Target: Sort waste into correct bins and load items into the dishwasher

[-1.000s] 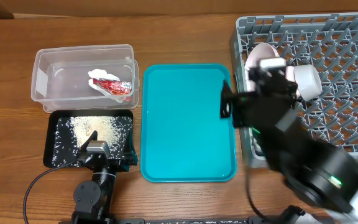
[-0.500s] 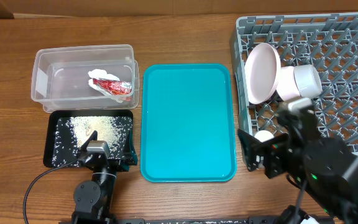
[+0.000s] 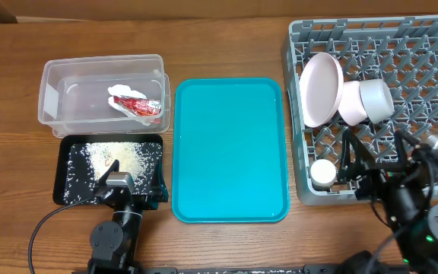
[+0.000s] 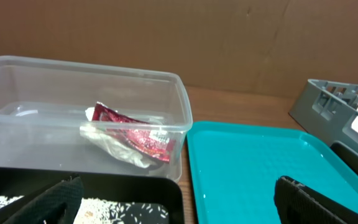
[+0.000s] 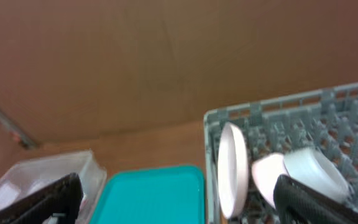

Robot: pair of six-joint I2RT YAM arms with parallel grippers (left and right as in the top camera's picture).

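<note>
The red-and-white wrapper with tissue (image 3: 135, 104) lies in the clear tub (image 3: 101, 61); it also shows in the left wrist view (image 4: 135, 137). Rice grains (image 3: 116, 156) lie in the black tray (image 3: 61, 171). The grey dish rack (image 3: 432, 46) holds the white plate (image 3: 320, 87) on edge, a pinkish bowl (image 3: 350, 103), a white bowl (image 3: 376, 99) and the small cup (image 3: 323, 173) at its front left corner. No chopsticks are in view. My left gripper (image 3: 130, 185) is open and empty at the black tray's front edge. My right gripper (image 3: 372, 156) is open and empty over the rack's front.
The teal serving tray (image 3: 230, 148) lies between the bins and the rack, with nothing on it. The right wrist view shows the plate (image 5: 230, 168) and both bowls in the rack. Bare wooden table lies behind the tub and the tray.
My right arm has drawn back from the rack's left side toward the front right of the table. The cup now shows in the rack's front left corner. The left arm has not moved.
</note>
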